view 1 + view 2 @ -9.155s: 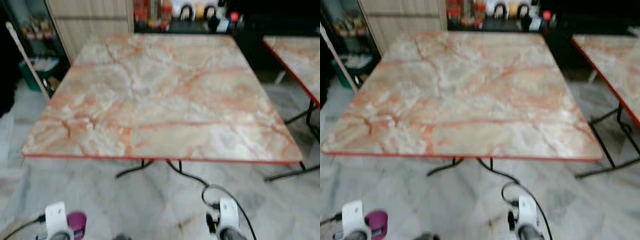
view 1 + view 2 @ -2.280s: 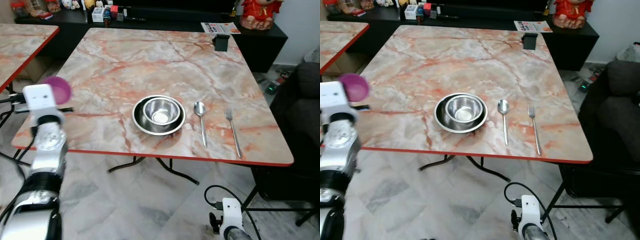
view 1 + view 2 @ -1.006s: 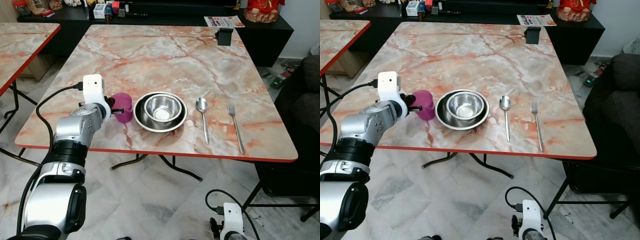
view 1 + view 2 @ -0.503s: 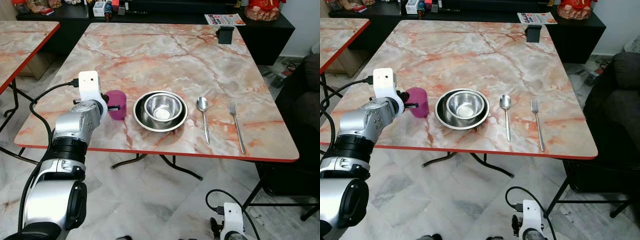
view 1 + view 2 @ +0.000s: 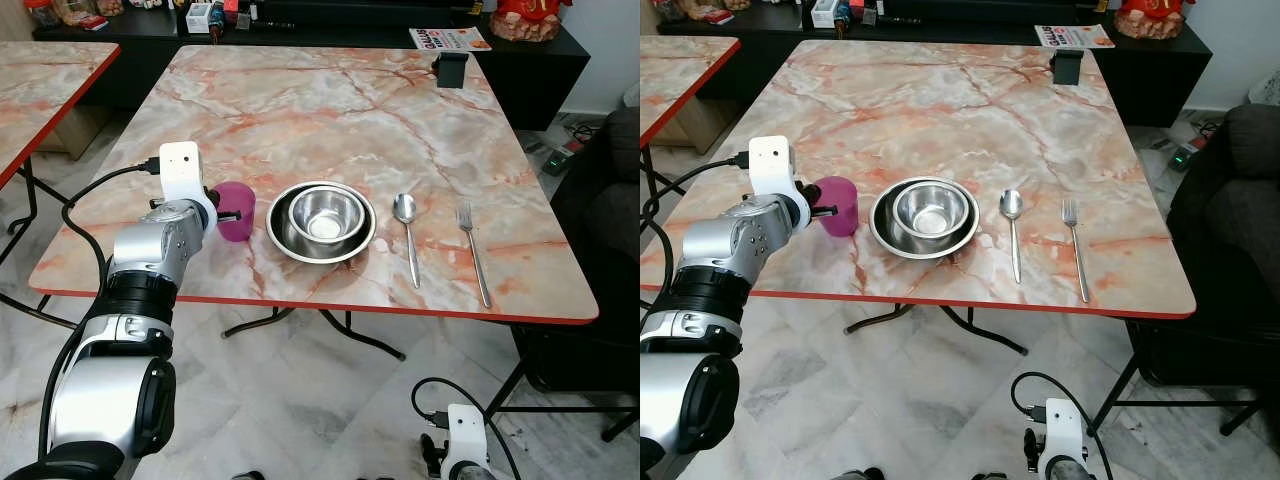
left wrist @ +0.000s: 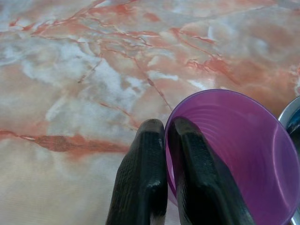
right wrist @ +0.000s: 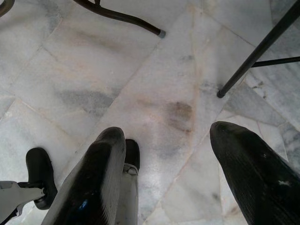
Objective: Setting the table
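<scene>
Purple cup (image 5: 236, 210) rim pinched by left claw (image 6: 165, 136), apparently upright.

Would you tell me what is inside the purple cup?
The cup looks empty apart from one finger of the left gripper, pinching its rim; that finger hides part of the inner wall.

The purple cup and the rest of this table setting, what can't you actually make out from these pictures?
- purple cup: its base is hidden in the left wrist view by the left gripper; whether it rests on the table is unclear.
- plate: its centre is covered by the bowl in the eye views.
- shelf items: too small to identify.
- right gripper: hangs open over the floor.
</scene>
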Available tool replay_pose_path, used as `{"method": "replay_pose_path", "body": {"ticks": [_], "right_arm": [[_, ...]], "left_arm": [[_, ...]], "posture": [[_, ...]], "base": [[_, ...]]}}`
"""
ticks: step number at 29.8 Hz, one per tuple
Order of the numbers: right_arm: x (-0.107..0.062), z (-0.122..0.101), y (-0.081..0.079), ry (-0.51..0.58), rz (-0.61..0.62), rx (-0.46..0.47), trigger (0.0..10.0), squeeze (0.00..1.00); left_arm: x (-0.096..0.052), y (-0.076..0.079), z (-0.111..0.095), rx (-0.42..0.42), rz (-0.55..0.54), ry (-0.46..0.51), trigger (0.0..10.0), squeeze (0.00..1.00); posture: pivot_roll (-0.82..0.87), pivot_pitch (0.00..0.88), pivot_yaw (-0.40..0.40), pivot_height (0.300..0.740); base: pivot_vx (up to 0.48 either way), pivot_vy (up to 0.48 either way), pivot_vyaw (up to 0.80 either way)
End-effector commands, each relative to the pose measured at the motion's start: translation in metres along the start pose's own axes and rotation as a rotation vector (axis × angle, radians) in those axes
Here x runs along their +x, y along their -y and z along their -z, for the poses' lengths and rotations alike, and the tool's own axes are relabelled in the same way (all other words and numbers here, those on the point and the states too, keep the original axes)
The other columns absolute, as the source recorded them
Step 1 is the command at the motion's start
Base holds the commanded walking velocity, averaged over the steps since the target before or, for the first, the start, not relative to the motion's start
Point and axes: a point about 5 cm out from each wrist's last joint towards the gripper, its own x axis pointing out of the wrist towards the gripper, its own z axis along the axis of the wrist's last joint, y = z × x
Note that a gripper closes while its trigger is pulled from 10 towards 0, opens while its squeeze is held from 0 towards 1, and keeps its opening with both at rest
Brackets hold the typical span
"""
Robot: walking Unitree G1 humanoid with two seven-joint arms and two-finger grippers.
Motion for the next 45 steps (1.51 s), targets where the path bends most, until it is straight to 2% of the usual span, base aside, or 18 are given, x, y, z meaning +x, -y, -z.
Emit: {"method": "replay_pose_path", "body": {"ticks": [1, 18, 20, 22, 23, 25, 27, 28, 32, 33, 35, 36, 37, 38, 39, 40, 41, 45], "right_arm": [[-0.001, 0.005, 0.004, -0.018, 0.016, 0.019, 10.0, 0.0], [-0.001, 0.005, 0.003, -0.018, 0.014, 0.021, 10.0, 0.0], [-0.001, 0.005, 0.003, -0.017, 0.015, 0.022, 10.0, 0.0], [-0.001, 0.005, 0.003, -0.015, 0.017, 0.024, 10.0, 0.0], [-0.001, 0.005, 0.003, -0.014, 0.018, 0.026, 10.0, 0.0], [-0.001, 0.005, 0.004, -0.012, 0.02, 0.026, 10.0, 0.0], [-0.001, 0.005, 0.004, -0.012, 0.019, 0.026, 10.0, 0.0], [-0.001, 0.004, 0.004, -0.01, 0.018, 0.025, 10.0, 0.0], [-0.001, 0.003, 0.004, -0.006, 0.018, 0.026, 10.0, 0.0], [-0.001, 0.003, 0.004, -0.006, 0.018, 0.026, 10.0, 0.0], [-0.001, 0.003, 0.004, -0.005, 0.018, 0.026, 10.0, 0.0], [-0.001, 0.003, 0.004, -0.006, 0.018, 0.027, 10.0, 0.0], [-0.001, 0.003, 0.004, -0.006, 0.018, 0.028, 10.0, 0.0], [-0.001, 0.004, 0.004, -0.007, 0.018, 0.028, 10.0, 0.0], [-0.001, 0.004, 0.004, -0.007, 0.018, 0.028, 10.0, 0.0], [-0.001, 0.004, 0.003, -0.008, 0.017, 0.028, 10.0, 0.0], [-0.001, 0.005, 0.003, -0.008, 0.016, 0.027, 10.0, 0.0], [-0.001, 0.006, 0.001, -0.012, 0.014, 0.03, 10.0, 0.0]], "left_arm": [[0.0, 0.003, -0.002, 0.003, 0.002, 0.002, 10.0, 1.0], [-0.003, -0.003, -0.024, -0.028, -0.024, 0.11, 10.0, 1.0], [-0.006, -0.006, -0.037, -0.022, -0.042, 0.195, 10.0, 1.0], [-0.017, -0.017, -0.06, 0.015, -0.124, 0.376, 10.0, 1.0], [-0.023, -0.025, -0.07, 0.014, -0.174, 0.456, 10.0, 0.0], [-0.039, -0.046, -0.079, 0.039, -0.308, 0.58, 10.0, 0.0], [-0.042, -0.058, -0.076, 0.078, -0.372, 0.592, 10.0, 0.0], [-0.047, -0.074, -0.07, 0.121, -0.44, 0.599, 10.0, 0.0], [-0.056, -0.108, -0.054, 0.261, -0.57, 0.572, 10.0, 0.0], [-0.056, -0.108, -0.054, 0.261, -0.57, 0.572, 10.0, 0.0], [-0.059, -0.123, -0.043, 0.333, -0.626, 0.546, 10.0, 0.0], [-0.064, -0.138, -0.028, 0.42, -0.683, 0.509, 10.0, 0.0], [-0.065, -0.141, -0.025, 0.439, -0.694, 0.503, 10.0, 0.0], [-0.067, -0.15, -0.016, 0.502, -0.73, 0.479, 10.0, 0.0], [-0.067, -0.15, -0.016, 0.502, -0.73, 0.479, 10.0, 0.0], [-0.073, -0.164, -0.001, 0.615, -0.802, 0.433, 10.0, 0.0], [-0.075, -0.17, 0.006, 0.662, -0.834, 0.413, 10.0, 0.0], [-0.091, -0.205, 0.053, 0.73, -0.99, 0.265, 10.0, 0.0]], "posture": [[0.03, 0.142, -0.009, 0.74], [0.03, 0.141, -0.008, 0.74], [0.03, 0.139, -0.01, 0.74], [0.02, 0.139, -0.011, 0.74], [0.03, 0.139, -0.013, 0.74], [0.03, 0.139, -0.017, 0.74], [0.03, 0.141, -0.019, 0.74], [0.03, 0.14, -0.019, 0.74], [0.04, 0.143, -0.018, 0.74], [0.04, 0.143, -0.018, 0.74], [0.04, 0.147, -0.017, 0.74], [0.05, 0.147, -0.016, 0.74], [0.05, 0.147, -0.016, 0.74], [0.05, 0.15, -0.015, 0.74], [0.05, 0.15, -0.015, 0.74], [0.06, 0.152, -0.015, 0.74], [0.06, 0.152, -0.014, 0.74], [0.06, 0.152, -0.01, 0.74]], "base": [[0.0, 0.0, 0.0], [0.0, 0.0, 0.0], [0.0, 0.0, 0.0], [0.0, 0.0, 0.0], [0.0, 0.0, 0.0], [0.0, 0.0, 0.0], [0.0, 0.0, 0.0], [0.0, 0.0, 0.0], [0.0, 0.0, 0.0], [0.0, 0.0, 0.0], [0.0, 0.0, 0.0], [0.0, 0.0, 0.0], [0.0, 0.0, 0.0], [0.0, 0.0, 0.0], [0.0, 0.0, 0.0], [0.0, 0.0, 0.0], [0.0, 0.0, 0.0], [0.0, 0.0, 0.0]]}}
